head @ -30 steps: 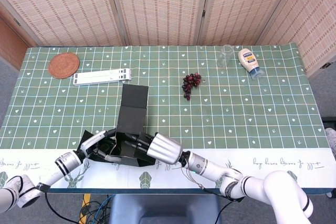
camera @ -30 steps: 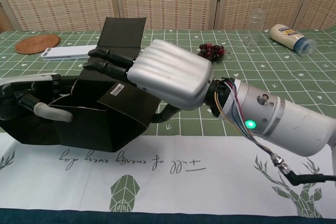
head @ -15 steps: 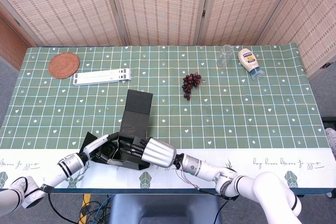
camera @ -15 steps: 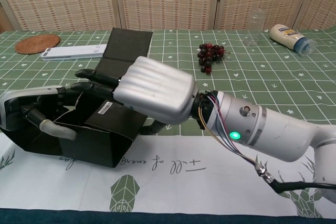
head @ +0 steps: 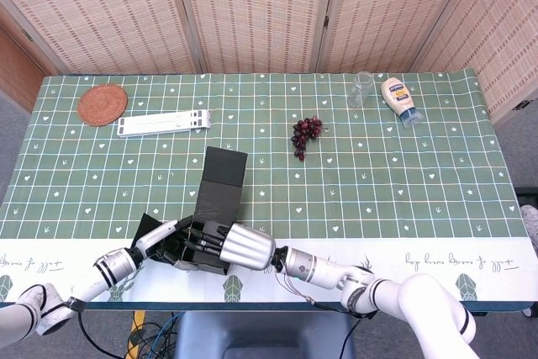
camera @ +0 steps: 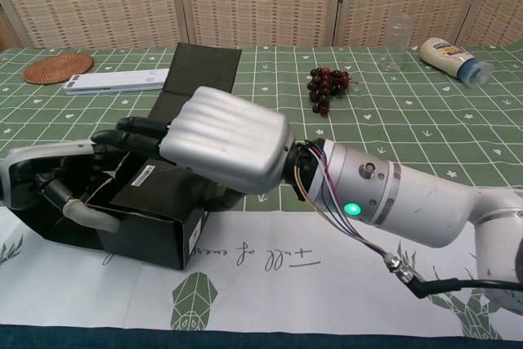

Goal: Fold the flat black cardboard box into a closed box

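No legible text anywhere.

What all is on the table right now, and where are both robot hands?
Black cardboard box: one, black, near table edge, left of centre, partly folded, long flap lying away toward the screen.
Grapes: one bunch, dark red, table centre.
Woven coaster: one, brown, far left.
White flat stand: one, white, beside the coaster.
Clear glass: one, transparent, far right, upright.
Squeeze bottle: one, cream with blue cap, lying right of the glass.
Tablecloth: one, green grid with white near border.
Folding screen: beige, behind the table.
Left robot hand: silver and black, holds the box's left side.
Right robot hand: silver, rests on the box top.
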Controlling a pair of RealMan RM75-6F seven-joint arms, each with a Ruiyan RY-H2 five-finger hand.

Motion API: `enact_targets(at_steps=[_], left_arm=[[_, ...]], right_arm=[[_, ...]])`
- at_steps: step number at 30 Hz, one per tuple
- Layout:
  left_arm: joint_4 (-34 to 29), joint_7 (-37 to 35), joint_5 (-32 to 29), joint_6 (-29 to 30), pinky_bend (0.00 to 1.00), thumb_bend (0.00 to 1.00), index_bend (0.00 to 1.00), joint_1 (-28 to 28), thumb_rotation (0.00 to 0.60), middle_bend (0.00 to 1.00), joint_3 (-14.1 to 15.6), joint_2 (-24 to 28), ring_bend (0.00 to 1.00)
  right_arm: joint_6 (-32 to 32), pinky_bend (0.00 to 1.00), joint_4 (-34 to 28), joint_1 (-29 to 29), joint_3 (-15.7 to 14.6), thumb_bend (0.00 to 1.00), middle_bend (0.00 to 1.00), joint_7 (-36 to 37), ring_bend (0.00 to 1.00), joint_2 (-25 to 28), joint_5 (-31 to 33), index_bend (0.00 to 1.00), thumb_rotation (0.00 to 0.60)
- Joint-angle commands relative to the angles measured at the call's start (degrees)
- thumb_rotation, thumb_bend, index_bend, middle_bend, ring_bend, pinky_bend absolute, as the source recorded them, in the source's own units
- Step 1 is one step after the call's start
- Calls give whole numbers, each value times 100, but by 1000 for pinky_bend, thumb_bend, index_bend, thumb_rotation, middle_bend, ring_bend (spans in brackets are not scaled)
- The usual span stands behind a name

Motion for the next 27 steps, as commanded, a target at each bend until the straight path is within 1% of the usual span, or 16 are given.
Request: enact_targets(at_steps=[1, 4, 8, 13, 17, 22, 27], left_arm=[[-30, 20, 3, 22, 864, 98, 99, 0, 600, 177, 8, 0, 658], [-61, 50, 7, 47, 864, 98, 100, -7, 600, 177, 9, 10, 653], [-99, 82, -9, 56, 864, 98, 100, -12, 600, 177, 6, 25, 652], [-107, 98, -16, 38, 864, 98, 100, -23, 600, 177, 17, 7, 651], [-102, 102, -8, 41, 863, 98, 100, -33, 600, 177, 25, -17, 637], [-62, 125, -21, 19, 860, 98, 89, -51, 600, 163, 15, -57, 658], [-49, 92, -13, 7, 857, 98, 76, -75, 600, 152, 28, -68, 643]], right_arm=[[-40, 980, -47, 26, 7, 82, 206, -14, 634, 23, 20, 35, 600], [-88, 980, -124, 75, 4, 103, 271, -19, 653, 66, 26, 122, 600], [-177, 980, -224, 131, -16, 139, 329, -10, 673, 142, 34, 208, 600], [-299, 981, -376, 186, -28, 151, 368, -67, 684, 239, 59, 268, 600], [-404, 980, -489, 229, -69, 153, 388, -57, 686, 314, 61, 292, 600], [-464, 981, -630, 271, -110, 155, 401, -1, 687, 402, 48, 293, 600], [-531, 981, -717, 265, -142, 157, 413, -49, 692, 471, 64, 300, 600]])
